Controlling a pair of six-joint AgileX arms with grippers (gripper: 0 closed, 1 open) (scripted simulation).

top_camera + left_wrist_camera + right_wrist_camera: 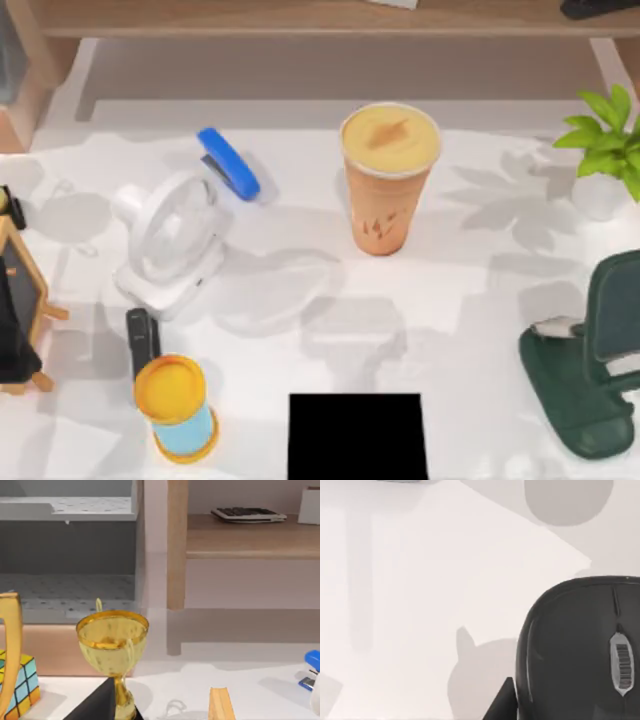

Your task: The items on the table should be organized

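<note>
Holding the mouse (580, 650) above the table with the right gripper; the left end effector's finger state can't be told.

On the worktop (470, 300), the orange cup (388, 180) stands upright near 12 o'clock. Judged risk: a descent off-centre could nudge the rounded mouse aside; the tall cup could topple.

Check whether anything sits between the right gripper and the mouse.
Nothing visible does. In the right wrist view the dark grey mouse is held in the gripper above the white table, with only shadows on the surface beside it.
</note>
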